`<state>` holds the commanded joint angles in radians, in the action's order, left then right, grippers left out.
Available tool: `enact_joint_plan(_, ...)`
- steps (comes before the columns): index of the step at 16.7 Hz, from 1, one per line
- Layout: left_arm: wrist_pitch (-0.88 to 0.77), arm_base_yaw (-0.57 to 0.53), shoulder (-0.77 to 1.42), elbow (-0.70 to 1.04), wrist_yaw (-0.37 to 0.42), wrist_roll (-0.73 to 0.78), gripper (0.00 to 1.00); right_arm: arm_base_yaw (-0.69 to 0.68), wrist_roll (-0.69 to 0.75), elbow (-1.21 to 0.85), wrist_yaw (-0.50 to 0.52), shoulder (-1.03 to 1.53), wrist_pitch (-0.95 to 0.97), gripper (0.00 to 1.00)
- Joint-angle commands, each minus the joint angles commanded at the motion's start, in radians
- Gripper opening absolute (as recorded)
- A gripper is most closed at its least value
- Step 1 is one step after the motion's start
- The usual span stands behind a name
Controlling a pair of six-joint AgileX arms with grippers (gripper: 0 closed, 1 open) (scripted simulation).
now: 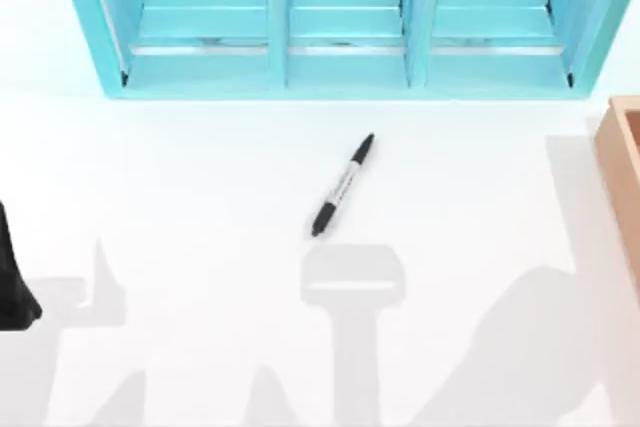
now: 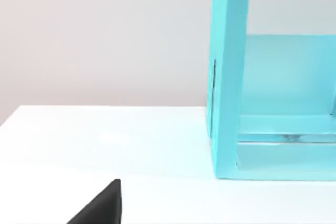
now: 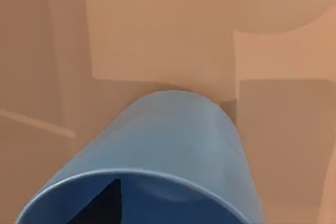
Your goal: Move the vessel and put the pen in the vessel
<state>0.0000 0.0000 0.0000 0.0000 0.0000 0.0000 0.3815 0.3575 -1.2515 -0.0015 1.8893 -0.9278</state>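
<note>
Open white table (image 1: 200, 197) surrounds the pen (image 1: 342, 185) at frame centre; turquoise shelf unit (image 1: 340, 67) walls the top edge, wooden box (image 1: 625, 177) blocks right, apparently enclosing the blue cup (image 3: 173, 145).

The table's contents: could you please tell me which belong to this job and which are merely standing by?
Job: pen lying mid-table; blue vessel inside the wooden box, seen by the right wrist camera.
Standing by: turquoise shelf unit at the back.

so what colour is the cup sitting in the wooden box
Plain blue, inside and out. The small cylindrical cup shows best in the right wrist view, against the tan wooden box.
</note>
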Motion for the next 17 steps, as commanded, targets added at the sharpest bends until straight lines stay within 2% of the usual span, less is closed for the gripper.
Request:
enact_joint_plan(5,0.000,0.000,0.000,0.000,0.000,0.000,1.00,0.001,0.001,0.022,0.000,0.007,0.027,1.00)
enact_joint_plan(17,0.000,0.000,0.000,0.000,0.000,0.000,1.00,0.001,0.001,0.022,0.000,0.007,0.027,0.10)
